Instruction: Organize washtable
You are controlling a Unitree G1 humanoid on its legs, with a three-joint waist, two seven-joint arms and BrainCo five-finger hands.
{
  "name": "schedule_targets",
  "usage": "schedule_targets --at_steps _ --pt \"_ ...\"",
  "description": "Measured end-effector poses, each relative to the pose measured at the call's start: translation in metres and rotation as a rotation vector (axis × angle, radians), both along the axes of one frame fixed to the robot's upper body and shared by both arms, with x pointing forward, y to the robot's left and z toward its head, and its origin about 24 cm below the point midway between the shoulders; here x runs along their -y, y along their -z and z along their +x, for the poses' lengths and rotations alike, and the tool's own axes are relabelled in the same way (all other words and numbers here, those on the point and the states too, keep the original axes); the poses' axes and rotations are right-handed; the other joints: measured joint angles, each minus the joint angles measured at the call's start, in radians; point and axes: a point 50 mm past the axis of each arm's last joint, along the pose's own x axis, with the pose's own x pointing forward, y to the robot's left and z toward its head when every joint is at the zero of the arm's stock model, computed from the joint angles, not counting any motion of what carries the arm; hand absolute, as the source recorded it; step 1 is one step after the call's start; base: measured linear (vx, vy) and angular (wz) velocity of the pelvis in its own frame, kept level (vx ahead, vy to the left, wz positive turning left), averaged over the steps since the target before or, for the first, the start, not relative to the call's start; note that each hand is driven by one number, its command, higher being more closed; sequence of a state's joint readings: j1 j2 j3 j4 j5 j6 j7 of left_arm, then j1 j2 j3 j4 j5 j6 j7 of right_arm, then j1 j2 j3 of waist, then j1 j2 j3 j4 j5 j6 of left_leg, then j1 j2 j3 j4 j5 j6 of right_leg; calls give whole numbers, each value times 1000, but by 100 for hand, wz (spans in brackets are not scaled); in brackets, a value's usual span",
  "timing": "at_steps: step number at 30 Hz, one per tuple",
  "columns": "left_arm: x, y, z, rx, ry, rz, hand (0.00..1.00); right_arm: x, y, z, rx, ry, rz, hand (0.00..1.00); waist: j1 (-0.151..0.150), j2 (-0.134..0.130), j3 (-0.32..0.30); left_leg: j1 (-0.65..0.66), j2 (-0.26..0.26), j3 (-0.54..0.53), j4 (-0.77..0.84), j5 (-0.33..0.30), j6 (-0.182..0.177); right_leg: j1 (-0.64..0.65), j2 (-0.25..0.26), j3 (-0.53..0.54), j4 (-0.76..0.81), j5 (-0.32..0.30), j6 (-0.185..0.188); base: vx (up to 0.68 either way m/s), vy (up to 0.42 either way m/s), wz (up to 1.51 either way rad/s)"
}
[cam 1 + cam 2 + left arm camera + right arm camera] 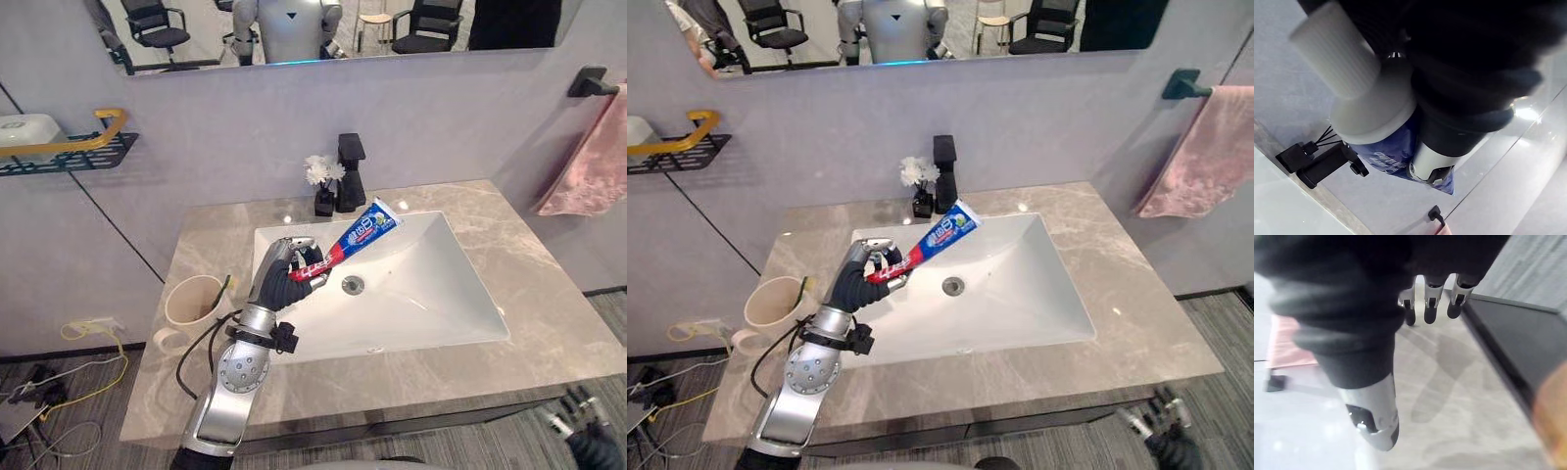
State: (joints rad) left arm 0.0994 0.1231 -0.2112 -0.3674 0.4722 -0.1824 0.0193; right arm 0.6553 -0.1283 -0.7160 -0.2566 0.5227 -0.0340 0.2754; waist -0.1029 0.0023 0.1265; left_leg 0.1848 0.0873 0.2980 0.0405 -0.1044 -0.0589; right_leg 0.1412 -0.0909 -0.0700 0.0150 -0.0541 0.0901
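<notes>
sink [431, 294] 1 | toothpaste [358, 235] 1 | cup [193, 304] 1, sink's 8 o'clock | faucet [351, 171] 1, 12 o'clock | flowers [321, 174] 1 bunch | towel [593, 162] 1, 2 o'clock | shelf [88, 159] 1, 10 o'clock | mirror [343, 24] 1

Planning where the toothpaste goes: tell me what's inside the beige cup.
Inside the cup: pale wall and one slim yellow-and-dark thing leaning at the rim, perhaps a toothbrush. The cup's own wall hides its bottom. The toothpaste is in the left hand.

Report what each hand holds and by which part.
The left hand grips the toothpaste tube by its red cap end, blue body angled up over the sink. The right hand holds nothing, fingers relaxed.
</notes>
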Motion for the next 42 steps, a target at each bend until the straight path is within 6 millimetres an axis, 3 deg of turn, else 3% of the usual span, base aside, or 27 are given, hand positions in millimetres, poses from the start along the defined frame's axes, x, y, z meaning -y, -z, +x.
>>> schedule_targets --at_steps 2,5,8,10,14,24,27,36,42 --pt "0 0 -2 -8 14 4 100 11 -51 2 178 0 -170 0 -2 -5 -3 -4 -1 3 -1 0 0 -8 -1 3 4 0 0 -24 1 -4" --pt "-1 3 -8 -32 29 1 100 17 -94 9 350 -1 -342 0 -5 -20 -18 -5 -1 2 -2 1 0 -9 -1 2 3 0 0 0 0 0" --pt "0 4 -10 -45 55 -11 100 11 -117 23 462 -34 -426 0 4 -25 -23 -10 -4 1 0 1 0 -12 -3 0 4 0 0 -5 -1 1" --pt "1 4 -11 -47 72 -31 100 0 -138 43 573 -110 -488 0 6 -16 -41 -24 -7 -5 3 1 1 -24 -7 -5 9 0 1 1 0 6" --pt "6 3 -12 -52 108 -59 100 -20 -155 76 692 -275 -504 0 12 -13 -50 -33 -16 -25 10 1 1 -23 -13 -23 16 0 1 -8 3 13" --pt "18 3 -16 -60 163 -94 100 -72 -143 126 771 -575 -287 0 37 -10 -58 -44 -26 -75 11 10 14 -5 -28 -75 16 2 5 -21 -7 16" --pt "22 3 -17 -58 175 -101 100 -86 -127 138 724 -648 -189 0 39 -12 -63 -51 -35 -90 10 18 23 1 -37 -92 16 5 10 -12 14 16" --pt "23 -9 -16 3 168 -121 100 -105 -83 156 598 -690 40 0 62 -15 -65 -49 -54 -109 -12 37 36 9 -55 -113 9 11 19 -45 14 8" --pt "23 -11 -17 17 159 -132 100 -122 -65 160 573 -716 153 0 64 -16 -64 -38 -64 -116 -43 57 40 9 -60 -120 0 15 22 -40 8 4"
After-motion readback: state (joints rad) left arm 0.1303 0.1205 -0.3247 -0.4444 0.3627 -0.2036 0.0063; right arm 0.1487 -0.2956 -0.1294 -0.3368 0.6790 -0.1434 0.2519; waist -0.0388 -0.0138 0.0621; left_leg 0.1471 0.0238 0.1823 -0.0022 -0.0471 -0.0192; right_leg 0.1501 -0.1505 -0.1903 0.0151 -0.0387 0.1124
